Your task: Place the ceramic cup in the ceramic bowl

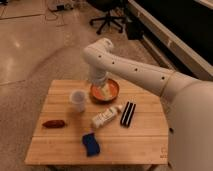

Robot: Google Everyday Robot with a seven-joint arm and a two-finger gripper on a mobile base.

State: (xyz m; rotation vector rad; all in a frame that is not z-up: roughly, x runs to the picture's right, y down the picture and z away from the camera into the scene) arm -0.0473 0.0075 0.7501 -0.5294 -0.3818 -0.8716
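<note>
The ceramic cup (77, 99) is a small pale round cup standing upright on the wooden table (145, 140), left of the bowl. The ceramic bowl (115, 88) is orange inside with a darker rim and sits at the table's far middle. My white arm reaches in from the right and bends down over the bowl. The gripper (101, 89) hangs over the bowl's left half, about a cup's width to the right of the cup. The arm hides part of the bowl.
A white bottle with a label (106, 118) lies in front of the bowl, with a black striped object (128, 113) to its right. A red-brown item (53, 123) lies at the left and a blue sponge (90, 144) near the front. An office chair (107, 20) stands on the floor beyond.
</note>
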